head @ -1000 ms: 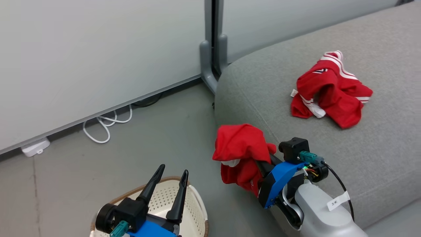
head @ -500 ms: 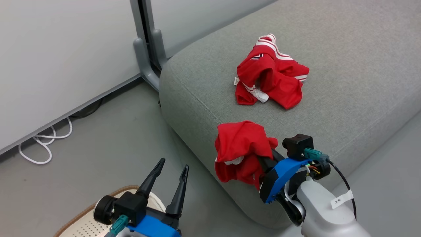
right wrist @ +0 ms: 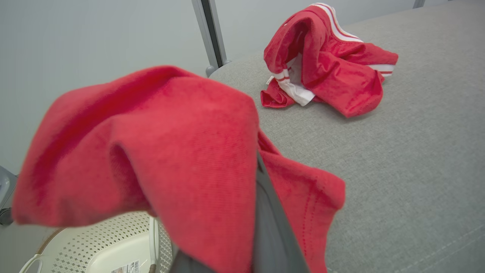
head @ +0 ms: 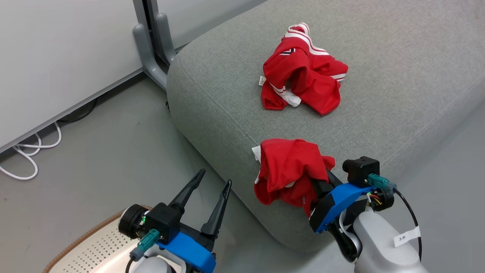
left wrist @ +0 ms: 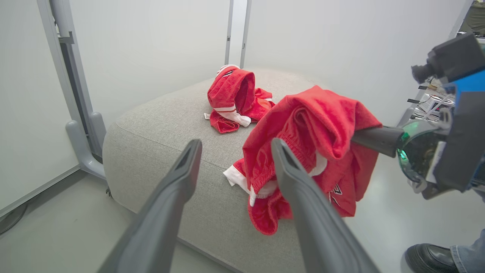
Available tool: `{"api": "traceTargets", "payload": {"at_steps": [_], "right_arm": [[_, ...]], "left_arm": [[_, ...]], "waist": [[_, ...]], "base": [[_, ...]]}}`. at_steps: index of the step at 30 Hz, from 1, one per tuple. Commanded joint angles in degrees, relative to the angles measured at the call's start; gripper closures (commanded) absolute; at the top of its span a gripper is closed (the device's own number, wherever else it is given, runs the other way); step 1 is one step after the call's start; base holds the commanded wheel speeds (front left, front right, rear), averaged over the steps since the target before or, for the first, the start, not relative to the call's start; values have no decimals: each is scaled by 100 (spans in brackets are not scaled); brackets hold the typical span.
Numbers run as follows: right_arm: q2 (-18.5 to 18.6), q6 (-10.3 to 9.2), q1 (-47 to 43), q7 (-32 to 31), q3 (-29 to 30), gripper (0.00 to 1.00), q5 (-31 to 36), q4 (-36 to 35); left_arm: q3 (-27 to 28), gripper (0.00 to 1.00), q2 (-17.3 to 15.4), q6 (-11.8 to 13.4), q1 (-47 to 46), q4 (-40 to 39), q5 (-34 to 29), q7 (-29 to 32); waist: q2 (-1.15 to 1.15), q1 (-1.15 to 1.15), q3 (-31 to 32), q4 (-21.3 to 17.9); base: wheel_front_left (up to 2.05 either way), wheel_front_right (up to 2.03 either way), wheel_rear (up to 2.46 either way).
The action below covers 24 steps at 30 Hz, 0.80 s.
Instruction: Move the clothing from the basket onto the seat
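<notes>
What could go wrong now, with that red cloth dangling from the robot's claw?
The held garment hangs at the seat's front edge, partly past it; let go here, it may slide to the floor. The fabric drapes over the right gripper's fingers, so it might snag when they open.

The clothing (head: 322, 94) is soft matt cloth, the seat (head: 398, 94) coarse woven fabric, the basket (head: 87, 248) smooth plastic.

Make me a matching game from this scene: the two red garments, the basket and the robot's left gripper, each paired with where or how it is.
1. far garment
2. near garment
3. basket
4. left gripper

a. open, empty
b. gripped, dangling
c. on the floor
d. lying on the seat

Pairs: 1-d, 2-b, 3-c, 4-a.
</notes>
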<state>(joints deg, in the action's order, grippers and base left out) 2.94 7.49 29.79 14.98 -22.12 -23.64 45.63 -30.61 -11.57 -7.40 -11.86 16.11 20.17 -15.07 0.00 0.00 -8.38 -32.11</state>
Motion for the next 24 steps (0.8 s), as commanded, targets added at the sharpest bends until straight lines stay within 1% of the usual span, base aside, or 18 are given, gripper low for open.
{"api": "traceTargets", "payload": {"at_steps": [1,8,15,19,24], "right_arm": [[-10,1,-60,29,20,100,39,-29],[-10,1,-94,29,73,100,15,-122],[-9,1,193,29,241,100,-127,-202],[6,1,566,29,478,100,-42,-214],[290,1,1409,-8,768,100,-251,-217]], "left_arm": [[-18,0,-30,-9,-87,12,11,-15],[-44,0,-21,-9,-71,-10,27,-15],[40,0,-106,-9,8,-124,-47,-15],[105,0,-192,-9,53,-219,-135,-15],[279,0,-396,-10,119,-523,-283,-15]], "waist": [[0,0,0,2],[0,0,-49,12],[0,0,-204,11],[0,0,-362,-7],[0,0,-773,-45]], "base": [[0,0,0],[0,0,0],[0,0,0],[0,0,0],[0,0,0]]}}
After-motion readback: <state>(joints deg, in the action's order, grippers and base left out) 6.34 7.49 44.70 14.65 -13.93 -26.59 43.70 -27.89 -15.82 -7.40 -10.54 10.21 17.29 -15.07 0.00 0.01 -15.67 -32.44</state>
